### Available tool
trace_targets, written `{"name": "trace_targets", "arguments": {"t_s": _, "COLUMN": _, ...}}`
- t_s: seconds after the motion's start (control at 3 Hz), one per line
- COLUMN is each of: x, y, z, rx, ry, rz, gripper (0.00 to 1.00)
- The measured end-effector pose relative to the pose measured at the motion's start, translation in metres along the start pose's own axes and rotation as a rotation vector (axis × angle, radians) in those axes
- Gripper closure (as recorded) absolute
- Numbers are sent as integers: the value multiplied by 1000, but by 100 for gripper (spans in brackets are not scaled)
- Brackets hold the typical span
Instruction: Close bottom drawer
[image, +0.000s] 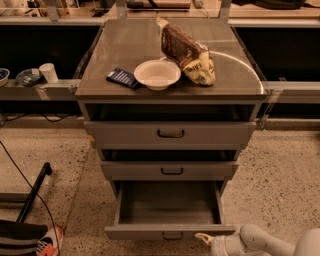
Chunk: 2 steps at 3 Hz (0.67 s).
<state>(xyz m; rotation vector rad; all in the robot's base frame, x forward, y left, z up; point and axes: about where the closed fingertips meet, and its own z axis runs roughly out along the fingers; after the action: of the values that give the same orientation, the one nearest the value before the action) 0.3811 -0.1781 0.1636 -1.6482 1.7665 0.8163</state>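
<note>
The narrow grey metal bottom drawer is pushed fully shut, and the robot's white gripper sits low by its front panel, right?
Not shut: the camera view shows the grey metal bottom drawer pulled out. The white gripper does sit low by its front panel.

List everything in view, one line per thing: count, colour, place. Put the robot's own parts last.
Cabinet: one, grey, centre of view.
Bottom drawer: one, grey, lowest in the cabinet, pulled open.
Middle drawer: one, grey, above the bottom one.
Top drawer: one, grey, under the cabinet top.
Bowl: one, white, cabinet top, front centre.
Snack bag: one, brown and yellow, cabinet top, right of the bowl.
Packet: one, dark blue, cabinet top, left of the bowl.
Cup: one, white, ledge at far left.
Arm: one, white, bottom right corner.
Tool: one, pale, by the bottom drawer's front panel, right of its handle.
</note>
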Motion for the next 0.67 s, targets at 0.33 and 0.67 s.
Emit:
{"name": "trace_targets", "arguments": {"t_s": 0.33, "x": 6, "y": -7, "z": 3, "rx": 15, "ry": -4, "rz": 10, "gripper": 43}}
{"name": "trace_targets", "arguments": {"t_s": 0.67, "x": 9, "y": -13, "z": 5, "rx": 25, "ry": -1, "rz": 10, "gripper": 65}}
